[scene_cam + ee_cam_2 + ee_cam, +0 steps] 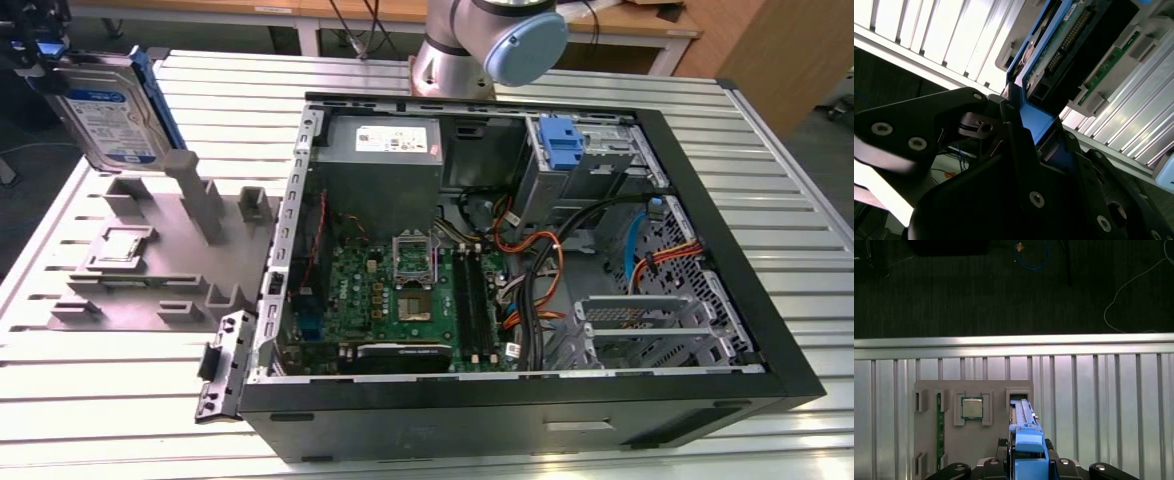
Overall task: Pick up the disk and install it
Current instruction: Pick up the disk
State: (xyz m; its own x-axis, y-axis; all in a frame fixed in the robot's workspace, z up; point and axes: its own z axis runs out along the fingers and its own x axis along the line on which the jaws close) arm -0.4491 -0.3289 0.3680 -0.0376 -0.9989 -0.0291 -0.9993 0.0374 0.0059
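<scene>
The disk (118, 110), silver-grey with a white-and-blue label and a blue frame, stands on edge at the exterior view's far left, over the far end of the grey holder block (134, 270). My gripper (34, 50) is shut on its upper end. In the second wrist view the dark fingers (1004, 150) clamp the blue frame of the disk (1064, 45). In the first wrist view the disk (1026, 432) is seen edge-on just beside the block's open slot (1019, 395). Whether the disk still touches the block I cannot tell.
The open computer case (534, 250) lies to the exterior view's right, with a power supply (380, 140), a blue bracket on the drive cage (563, 145) and a bare metal cage (641, 325). A processor chip (972, 408) and a green memory stick (940, 430) rest in the block. The arm's base (487, 40) stands behind the case.
</scene>
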